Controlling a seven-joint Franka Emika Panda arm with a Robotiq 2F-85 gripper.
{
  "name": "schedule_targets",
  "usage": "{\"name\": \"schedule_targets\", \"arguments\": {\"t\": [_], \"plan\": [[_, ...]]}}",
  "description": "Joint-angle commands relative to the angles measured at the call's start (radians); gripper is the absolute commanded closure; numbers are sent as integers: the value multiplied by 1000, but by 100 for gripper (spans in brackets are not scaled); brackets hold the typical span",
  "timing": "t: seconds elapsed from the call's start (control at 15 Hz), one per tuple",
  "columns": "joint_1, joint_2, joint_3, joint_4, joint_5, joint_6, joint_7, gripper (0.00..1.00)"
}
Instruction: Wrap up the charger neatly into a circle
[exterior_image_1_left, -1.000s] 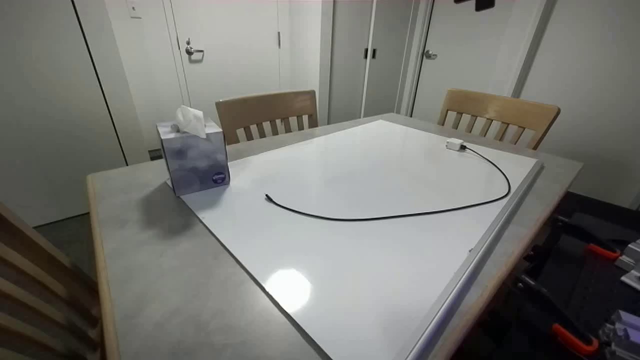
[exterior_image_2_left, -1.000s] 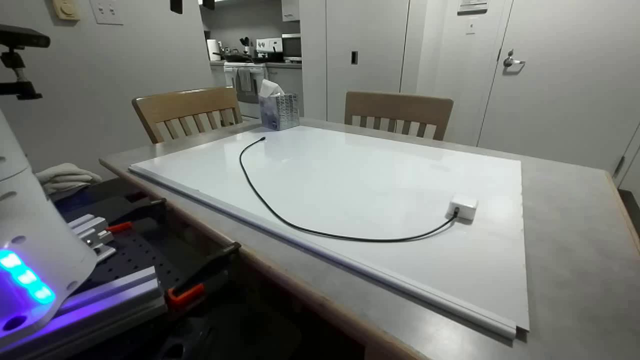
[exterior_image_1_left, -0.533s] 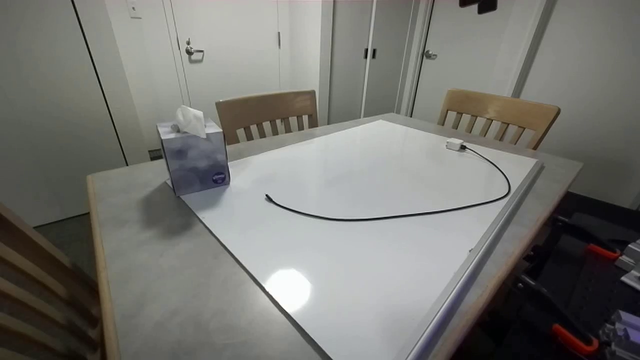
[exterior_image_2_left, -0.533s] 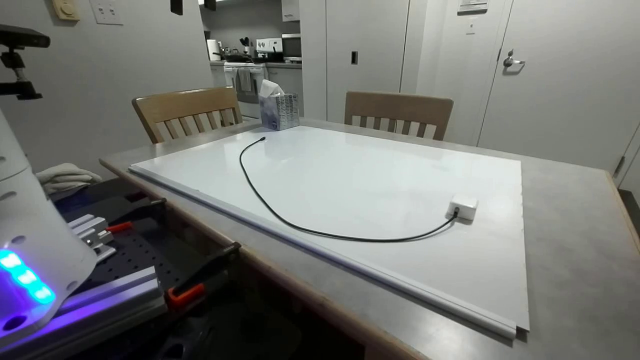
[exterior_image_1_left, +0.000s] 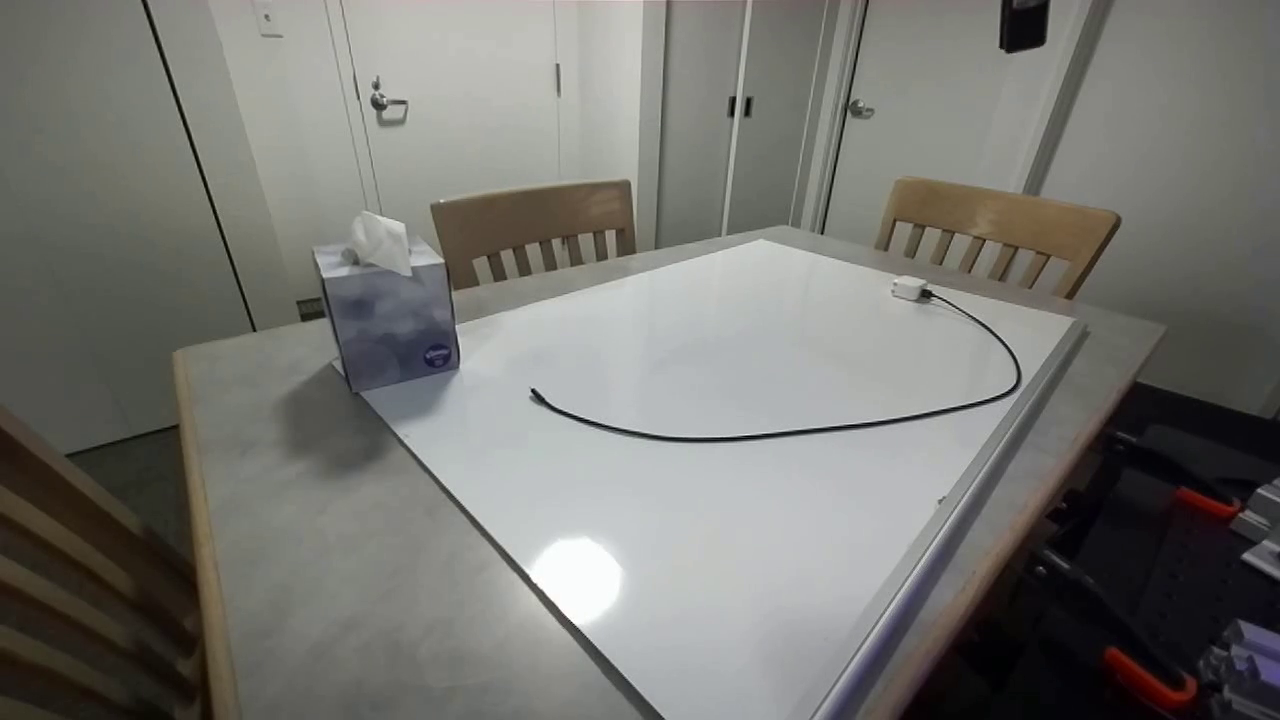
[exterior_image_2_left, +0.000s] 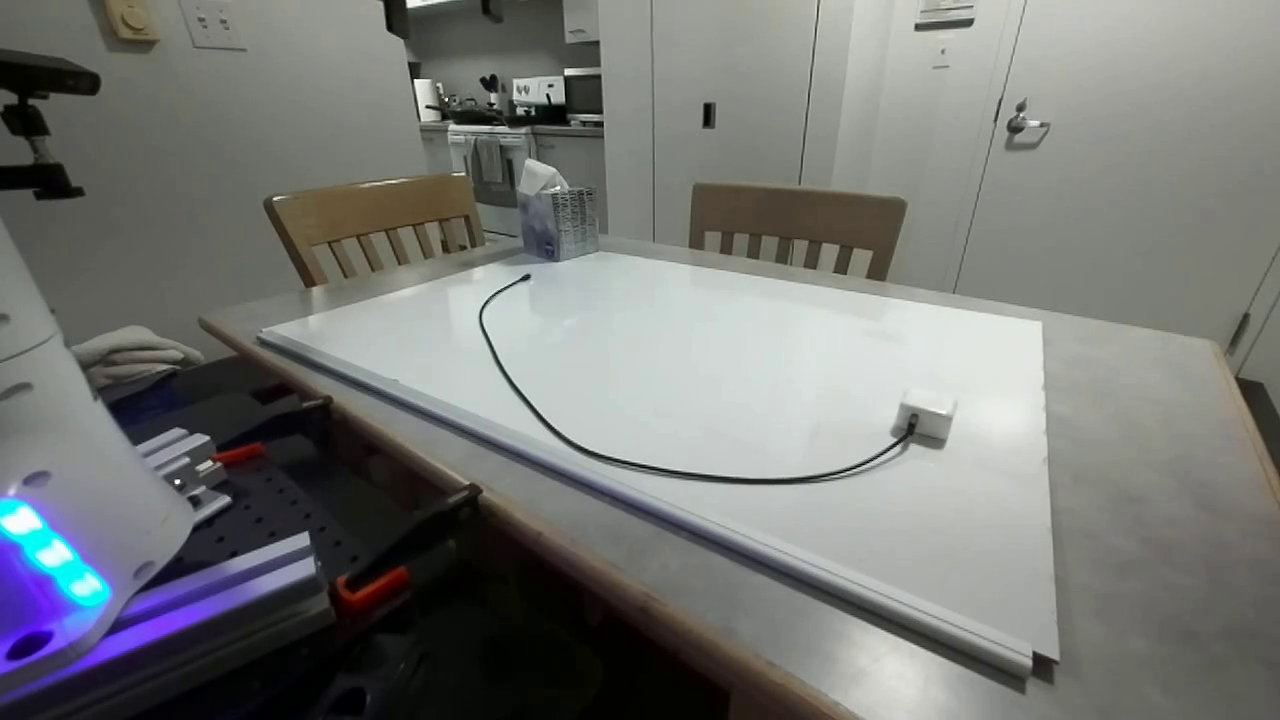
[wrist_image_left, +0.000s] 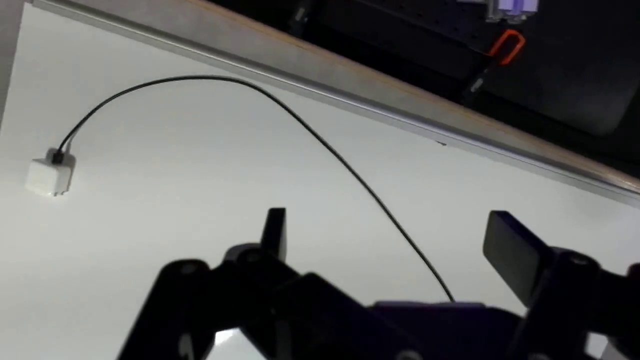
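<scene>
The charger is a long thin black cable (exterior_image_1_left: 700, 439) with a white block (exterior_image_1_left: 909, 289) at one end and a small dark plug (exterior_image_1_left: 538, 394) at the other. It lies in a wide open curve on the white board, in both exterior views; the cable (exterior_image_2_left: 770, 481) and block (exterior_image_2_left: 927, 414) lie flat. In the wrist view the block (wrist_image_left: 47, 177) is at left and the cable (wrist_image_left: 345, 162) runs down between the fingers; its plug end is hidden behind the gripper body. My gripper (wrist_image_left: 388, 212) is open and empty, high above the board. Only dark fingertips show at the top of both exterior views.
The white board (exterior_image_1_left: 760, 560) with a raised metal rail (exterior_image_2_left: 640, 505) lies on a grey table (exterior_image_1_left: 330, 560). A blue tissue box (exterior_image_1_left: 395, 320) stands at the board's corner. Wooden chairs (exterior_image_2_left: 800, 215) surround the table. Clamps with orange handles (exterior_image_2_left: 370, 590) sit by the robot base.
The gripper's fingertips have moved to the right at the top of both exterior views, and the gripper seems to have turned. The charger has not moved.
</scene>
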Motion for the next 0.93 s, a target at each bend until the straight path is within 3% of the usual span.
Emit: {"name": "schedule_targets", "arguments": {"t": [0.0,0.07,0.13,0.4,0.87], "plan": [[-36,-85,-77,-131,-92,152,-157,0],[-49,-118,-94,-163,-127,228,-166,0],[-30,-48,-65,-81,-81,126,-116,0],[-47,-104,-95,-140,-110,201,-152,0],[-123,-80,-203,-162,-160,281,-215,0]]}}
